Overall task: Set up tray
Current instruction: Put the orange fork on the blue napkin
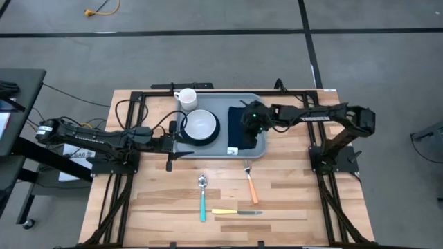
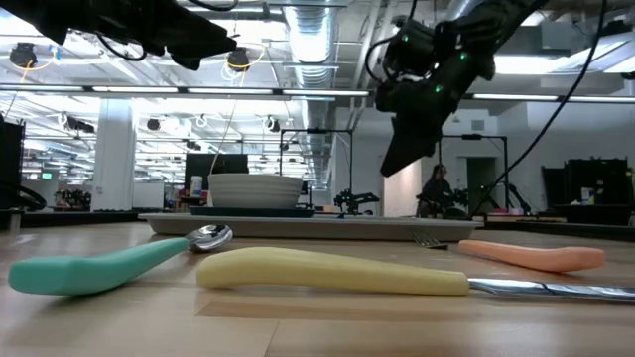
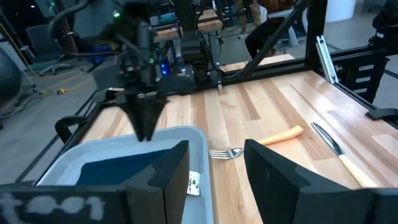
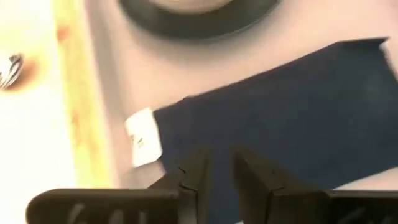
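Note:
The light grey-blue tray lies at the far middle of the table. A dark navy folded napkin lies flat on its right part, with a white tag at its near end. My right gripper hangs above the napkin, pointing steeply down. It is lifted clear of the cloth, and its fingers are a little apart with nothing between them. In the low view it stands well above the tray. My left gripper is open and hovers near the tray's near left corner, holding nothing.
A white bowl sits on a dark round plate on the tray's left part, and a white mug stands at its far left corner. On the bare wood near the tray lie a teal-handled spoon, an orange-handled fork and a yellow-handled knife.

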### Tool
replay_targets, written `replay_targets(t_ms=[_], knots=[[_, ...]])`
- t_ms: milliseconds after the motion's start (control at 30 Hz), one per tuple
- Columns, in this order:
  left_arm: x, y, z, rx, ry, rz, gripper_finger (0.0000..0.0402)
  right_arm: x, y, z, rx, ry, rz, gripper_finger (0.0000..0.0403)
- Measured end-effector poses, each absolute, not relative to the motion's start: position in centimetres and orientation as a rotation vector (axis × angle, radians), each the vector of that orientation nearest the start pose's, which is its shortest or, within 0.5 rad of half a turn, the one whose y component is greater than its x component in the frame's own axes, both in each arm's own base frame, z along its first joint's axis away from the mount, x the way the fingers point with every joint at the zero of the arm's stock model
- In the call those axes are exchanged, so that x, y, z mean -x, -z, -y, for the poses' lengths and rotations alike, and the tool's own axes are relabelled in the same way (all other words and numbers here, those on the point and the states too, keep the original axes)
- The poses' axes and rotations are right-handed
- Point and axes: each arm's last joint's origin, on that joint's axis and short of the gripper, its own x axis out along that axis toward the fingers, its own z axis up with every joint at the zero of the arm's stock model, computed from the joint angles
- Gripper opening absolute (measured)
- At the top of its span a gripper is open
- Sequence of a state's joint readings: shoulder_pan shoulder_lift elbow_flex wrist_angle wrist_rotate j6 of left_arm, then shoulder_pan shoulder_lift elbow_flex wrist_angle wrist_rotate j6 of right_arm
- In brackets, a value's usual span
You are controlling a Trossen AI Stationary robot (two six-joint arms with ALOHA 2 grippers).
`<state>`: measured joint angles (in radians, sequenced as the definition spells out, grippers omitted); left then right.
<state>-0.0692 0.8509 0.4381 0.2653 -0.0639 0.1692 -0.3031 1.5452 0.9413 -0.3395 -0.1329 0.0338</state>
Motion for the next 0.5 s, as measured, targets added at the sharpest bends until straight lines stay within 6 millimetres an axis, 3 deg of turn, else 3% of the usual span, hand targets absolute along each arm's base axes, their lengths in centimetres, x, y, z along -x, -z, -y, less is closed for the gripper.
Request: replay_targets(t_ms=[200,367,500], knots=[[-19.0,-24.4,1.1,-0.163,0.017,-0.150,0.0144,-29.0,-20.5,5.8,-0.223,0.100,-0.969,0.0099],[-18.7,-24.2,1.1,-0.155,0.019,-0.185,0.0144,-29.3,-20.7,2.6,-0.206,0.020,-0.980,0.0101],[-18.3,-24.2,1.1,-0.164,0.022,-0.226,0.0144,-29.5,-20.7,0.3,-0.295,0.022,-0.990,0.0098]])
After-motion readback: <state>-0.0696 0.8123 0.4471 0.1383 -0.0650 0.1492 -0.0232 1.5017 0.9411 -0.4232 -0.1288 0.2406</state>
